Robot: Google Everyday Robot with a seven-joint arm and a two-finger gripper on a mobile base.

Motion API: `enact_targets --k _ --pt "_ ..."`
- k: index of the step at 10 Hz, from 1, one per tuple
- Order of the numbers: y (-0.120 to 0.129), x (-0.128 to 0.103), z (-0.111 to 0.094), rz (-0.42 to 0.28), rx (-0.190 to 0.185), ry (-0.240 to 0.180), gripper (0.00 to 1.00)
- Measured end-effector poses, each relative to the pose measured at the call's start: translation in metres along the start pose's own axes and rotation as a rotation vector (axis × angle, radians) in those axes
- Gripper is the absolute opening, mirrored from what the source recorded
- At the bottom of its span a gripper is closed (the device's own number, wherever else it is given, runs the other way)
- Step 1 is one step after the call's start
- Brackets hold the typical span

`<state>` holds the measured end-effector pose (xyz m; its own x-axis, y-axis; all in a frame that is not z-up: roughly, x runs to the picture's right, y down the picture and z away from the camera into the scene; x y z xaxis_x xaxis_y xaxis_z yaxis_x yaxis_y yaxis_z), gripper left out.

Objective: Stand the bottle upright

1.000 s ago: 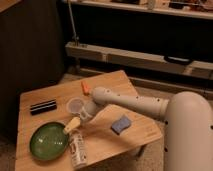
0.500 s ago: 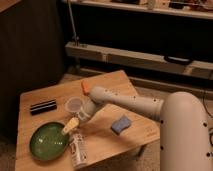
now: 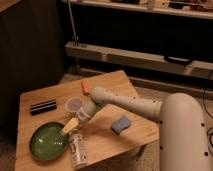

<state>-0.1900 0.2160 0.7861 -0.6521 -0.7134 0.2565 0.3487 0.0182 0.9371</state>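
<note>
Gripper [image 3: 70, 126] jaws apart, just beside lying bottle [image 3: 78, 149]; label print unreadable.

Gripper [image 3: 70, 126]: at the green plate's [image 3: 45, 145] right rim, just above the bottle's [image 3: 78, 149] upper end, jaws spread. Contact with the bottle cannot be told.
Bottle cap: not distinguishable.
Label print: too small to read.
Plastic cup [image 3: 74, 104]: right side covered by the wrist [image 3: 87, 111].
Dark flat object [image 3: 43, 107]: too blurred to identify.
Robot body [image 3: 182, 135]: cut off by the bottom edge.
Table [image 3: 107, 82]: front left corner cut off by the bottom edge.
</note>
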Motion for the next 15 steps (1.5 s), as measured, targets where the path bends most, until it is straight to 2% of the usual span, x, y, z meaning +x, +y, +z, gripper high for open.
enact_targets --k 2,3,5,8,15 --pt "0.000 -0.002 0.004 0.000 -0.005 -0.004 0.59" --pt "0.000 -0.002 0.005 0.000 -0.004 -0.006 0.54" --pt "0.002 -0.002 0.005 0.005 -0.006 0.002 0.53" --pt "0.004 -0.001 0.003 0.021 0.015 0.014 0.53" --pt "0.012 -0.001 -0.009 0.032 0.010 0.020 0.53"
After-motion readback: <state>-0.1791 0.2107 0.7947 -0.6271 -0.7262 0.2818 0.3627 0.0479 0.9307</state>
